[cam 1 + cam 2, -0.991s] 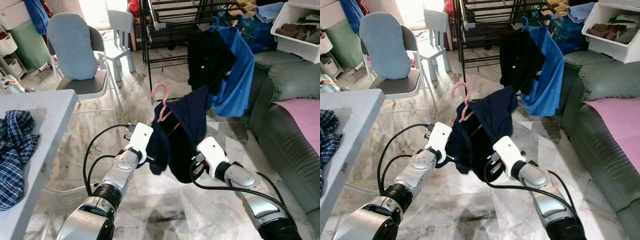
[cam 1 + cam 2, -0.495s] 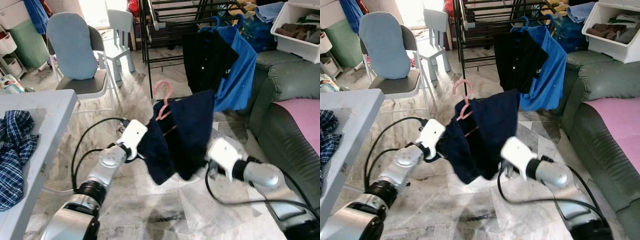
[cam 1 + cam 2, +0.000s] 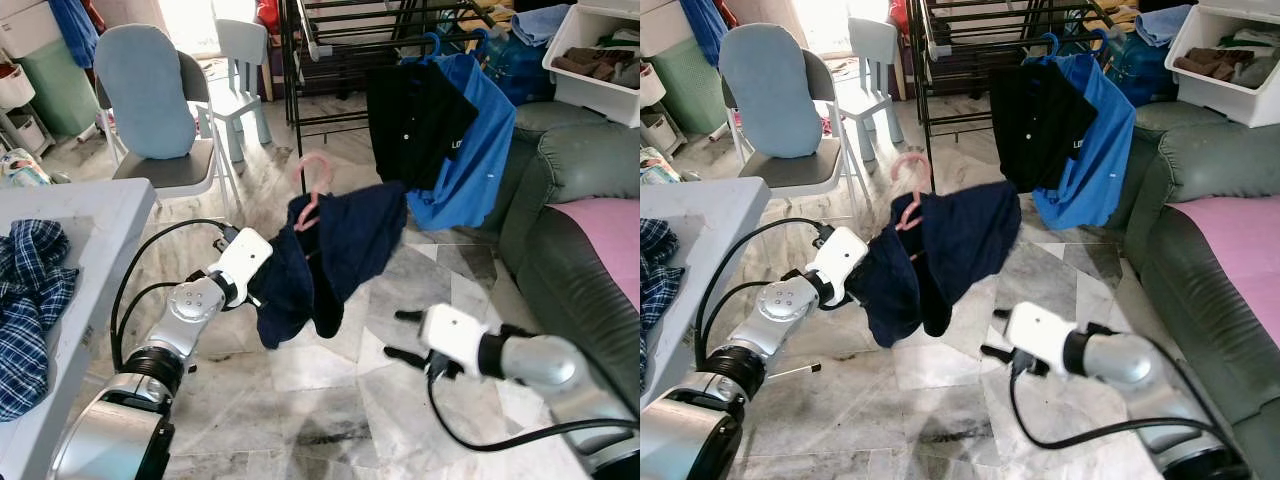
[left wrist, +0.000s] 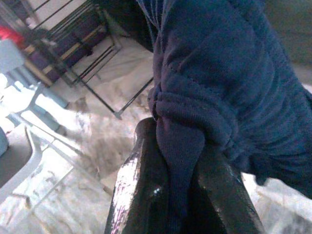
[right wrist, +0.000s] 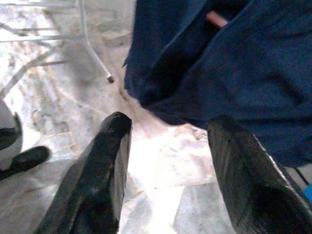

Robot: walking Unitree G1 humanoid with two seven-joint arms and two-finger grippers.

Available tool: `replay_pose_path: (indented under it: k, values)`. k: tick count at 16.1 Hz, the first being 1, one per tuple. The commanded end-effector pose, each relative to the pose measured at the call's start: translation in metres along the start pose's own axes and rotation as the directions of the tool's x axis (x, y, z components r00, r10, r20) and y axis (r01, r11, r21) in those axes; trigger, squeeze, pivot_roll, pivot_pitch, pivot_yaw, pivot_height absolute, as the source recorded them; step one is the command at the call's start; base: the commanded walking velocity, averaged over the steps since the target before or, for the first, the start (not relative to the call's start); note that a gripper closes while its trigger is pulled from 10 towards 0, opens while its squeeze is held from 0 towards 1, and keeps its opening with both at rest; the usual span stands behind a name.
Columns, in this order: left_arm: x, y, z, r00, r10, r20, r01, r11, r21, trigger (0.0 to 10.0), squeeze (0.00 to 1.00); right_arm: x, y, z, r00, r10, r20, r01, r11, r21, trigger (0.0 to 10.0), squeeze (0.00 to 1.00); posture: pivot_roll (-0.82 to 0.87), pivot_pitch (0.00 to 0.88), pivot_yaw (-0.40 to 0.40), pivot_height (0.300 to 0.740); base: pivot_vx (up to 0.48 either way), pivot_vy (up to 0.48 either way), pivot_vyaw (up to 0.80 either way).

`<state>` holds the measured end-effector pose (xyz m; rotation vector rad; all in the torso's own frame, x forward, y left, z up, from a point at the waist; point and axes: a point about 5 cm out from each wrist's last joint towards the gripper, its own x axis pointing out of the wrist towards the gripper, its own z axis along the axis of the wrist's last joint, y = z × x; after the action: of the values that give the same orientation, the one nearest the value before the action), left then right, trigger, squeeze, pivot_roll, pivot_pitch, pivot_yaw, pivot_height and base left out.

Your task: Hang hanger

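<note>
The left pincer (image 4: 178, 195) is clamped on a bunched fold of the navy garment (image 3: 335, 250), the cloth squeezed between its two black fingers (image 4: 139, 190). It holds the garment up in the air over the marble floor (image 3: 400, 300), in front of the robot and slightly to its left. The garment hangs on a pink hanger (image 3: 312, 185), whose hook sticks up above the cloth near its upper left edge; the rest of the hanger is mostly buried in the fabric.

The right pincer (image 3: 398, 335) is apart from the garment, lower and to the right of it, with its fingers (image 5: 97, 170) spread wide and nothing between them. From its wrist, the navy cloth hangs just beyond the fingertips, with a short piece of pink hanger showing in a gap.

Behind the garment stands a black drying rack (image 3: 340, 50). A black shirt (image 3: 415, 110) and a blue shirt (image 3: 475, 140) hang from its right end. To the right sits a grey sofa (image 3: 570, 220). On the left, a white counter (image 3: 80, 215) carries a plaid shirt (image 3: 30, 290), and beyond it a folding chair (image 3: 155, 110) holds a light blue cushion.
</note>
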<state>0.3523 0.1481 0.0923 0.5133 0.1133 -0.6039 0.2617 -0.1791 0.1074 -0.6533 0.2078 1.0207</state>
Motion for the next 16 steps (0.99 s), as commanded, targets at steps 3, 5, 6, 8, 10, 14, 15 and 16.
replay_pose_path:
  k: [3, 5, 6, 8, 10, 14, 15, 16]
  values:
    - [-0.005, 0.004, 0.002, 0.998, -0.064, 0.019, 0.062, 0.993, 0.103, 0.0, 0.00, -0.016, -0.023, -0.003, 0.994, -0.104, -0.019, 0.103, 0.992, -0.074, 10.0, 1.00, -0.18, 0.000, 0.053, 0.740, 0.000, 0.000, 0.00]
    - [-0.008, -0.001, 0.001, 0.989, -0.146, 0.035, 0.139, 0.979, 0.149, 0.0, 0.00, -0.025, -0.035, -0.010, 0.988, -0.145, -0.050, 0.139, 0.984, -0.110, 10.0, 1.00, -0.17, 0.000, 0.048, 0.740, 0.000, 0.000, 0.00]
    - [-0.009, -0.002, 0.002, 0.985, -0.166, 0.037, 0.158, 0.974, 0.160, 0.0, 0.00, -0.026, -0.036, -0.012, 0.988, -0.142, -0.060, 0.135, 0.984, -0.117, 10.0, 1.00, -0.17, 0.000, 0.048, 0.740, 0.000, 0.000, 0.00]
    - [-0.012, -0.012, 0.001, 0.963, -0.266, 0.046, 0.249, 0.940, 0.234, 0.0, 0.00, -0.030, -0.046, -0.012, 0.984, -0.172, -0.055, 0.163, 0.976, -0.145, 10.0, 1.00, -0.17, 0.000, 0.045, 0.740, 0.000, 0.000, 0.00]
    - [-0.013, -0.017, 0.001, 0.948, -0.315, 0.054, 0.291, 0.921, 0.259, 0.0, 0.00, -0.031, -0.049, -0.011, 0.981, -0.186, -0.047, 0.176, 0.971, -0.159, 10.0, 1.00, -0.17, 0.000, 0.045, 0.740, 0.000, 0.000, 0.00]
    - [-0.014, -0.027, 0.009, 0.908, -0.408, 0.096, 0.358, 0.875, 0.326, 0.0, 0.00, -0.029, -0.054, -0.010, 0.982, -0.187, -0.031, 0.179, 0.969, -0.172, 10.0, 1.00, -0.17, 0.000, 0.043, 0.740, 0.000, 0.000, 0.00]
    - [-0.014, -0.028, 0.012, 0.902, -0.416, 0.112, 0.360, 0.870, 0.336, 0.0, 0.00, -0.028, -0.054, -0.012, 0.983, -0.183, -0.027, 0.177, 0.972, -0.152, 10.0, 1.00, -0.17, 0.000, 0.042, 0.740, 0.000, 0.000, 0.00]
    - [-0.013, -0.029, 0.015, 0.896, -0.425, 0.129, 0.362, 0.867, 0.343, 0.0, 0.00, -0.027, -0.052, -0.015, 0.984, -0.176, -0.026, 0.171, 0.977, -0.131, 10.0, 1.00, -0.17, 0.000, 0.042, 0.740, 0.000, 0.000, 0.00]
